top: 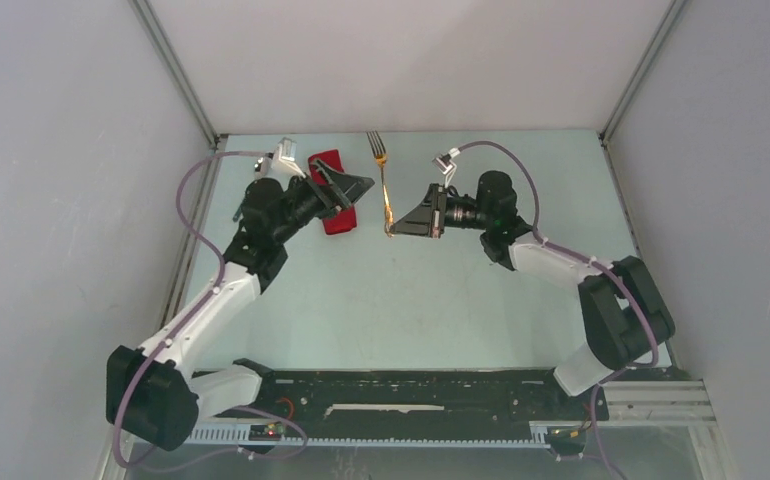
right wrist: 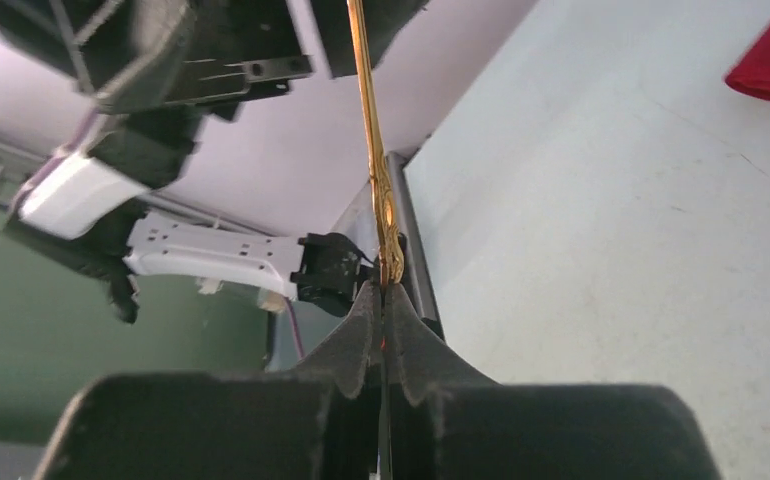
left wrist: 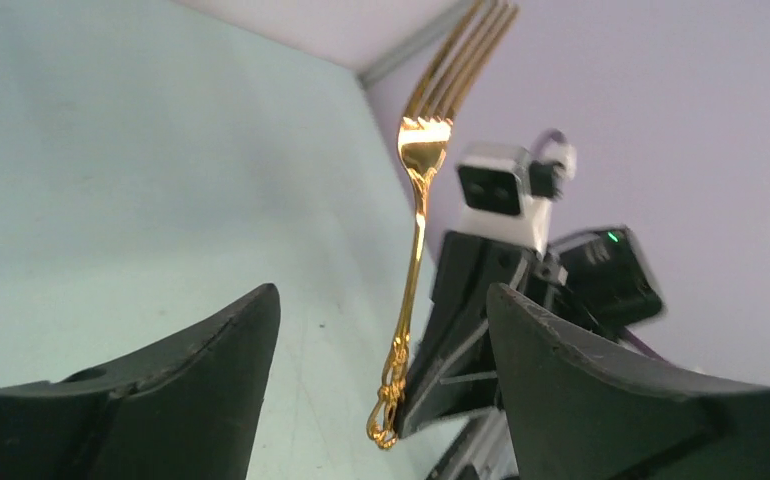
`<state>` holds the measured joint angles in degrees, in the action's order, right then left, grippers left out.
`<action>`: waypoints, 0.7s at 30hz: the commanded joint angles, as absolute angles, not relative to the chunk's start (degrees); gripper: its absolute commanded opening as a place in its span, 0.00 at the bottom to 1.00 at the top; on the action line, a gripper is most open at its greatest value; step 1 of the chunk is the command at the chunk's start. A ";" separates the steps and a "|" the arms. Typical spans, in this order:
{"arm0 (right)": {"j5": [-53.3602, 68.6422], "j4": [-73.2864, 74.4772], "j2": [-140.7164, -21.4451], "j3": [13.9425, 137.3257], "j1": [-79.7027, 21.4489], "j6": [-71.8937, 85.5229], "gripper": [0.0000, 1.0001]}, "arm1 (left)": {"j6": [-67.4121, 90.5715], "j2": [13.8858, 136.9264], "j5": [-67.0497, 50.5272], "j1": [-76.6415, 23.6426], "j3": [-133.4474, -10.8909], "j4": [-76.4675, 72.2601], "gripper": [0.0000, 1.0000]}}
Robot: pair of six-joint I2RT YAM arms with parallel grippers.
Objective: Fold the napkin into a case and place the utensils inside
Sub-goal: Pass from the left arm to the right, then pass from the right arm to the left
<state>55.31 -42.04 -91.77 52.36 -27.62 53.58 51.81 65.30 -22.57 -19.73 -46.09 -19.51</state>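
Note:
The gold fork (top: 382, 180) is pinched at the tip of its ornate handle by my right gripper (top: 397, 228), which is shut on it. Its tines point toward the back wall. In the right wrist view the fork (right wrist: 369, 140) rises straight out of the closed fingertips (right wrist: 361, 320). My left gripper (top: 359, 186) stands open just left of the fork. In the left wrist view the fork (left wrist: 417, 250) hangs between the spread fingers (left wrist: 216, 365), touching neither. The red napkin (top: 333, 195), folded into a narrow packet, lies under the left gripper and is partly hidden by it.
The pale green table (top: 411, 300) is walled in grey on three sides, with metal corner posts (top: 176, 70) at the back. A black rail (top: 391, 385) carrying both arm bases runs along the near edge.

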 commanded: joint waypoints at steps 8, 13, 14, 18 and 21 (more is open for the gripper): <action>42.57 -11.14 -85.41 58.44 -33.19 30.10 0.00 | 39.38 66.92 4.99 -29.73 -62.69 11.84 0.65; 41.64 -10.61 -85.18 58.57 -33.97 29.51 0.00 | 39.09 68.93 6.02 -30.69 -64.23 13.43 0.50; 41.39 -10.49 -85.12 58.59 -34.17 29.33 0.00 | 39.37 69.29 6.20 -30.80 -64.51 13.95 0.49; 40.54 -10.37 -84.66 58.55 -34.79 28.90 0.00 | 40.41 71.53 7.33 -31.79 -65.75 15.47 0.49; 40.37 -9.66 -84.64 59.00 -35.13 28.46 0.00 | 41.11 73.43 5.79 -32.03 -66.26 14.73 0.48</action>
<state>41.54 -9.82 -87.09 56.21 -34.11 30.79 41.04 71.77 4.97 -31.20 -63.26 14.72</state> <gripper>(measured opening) 0.007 0.492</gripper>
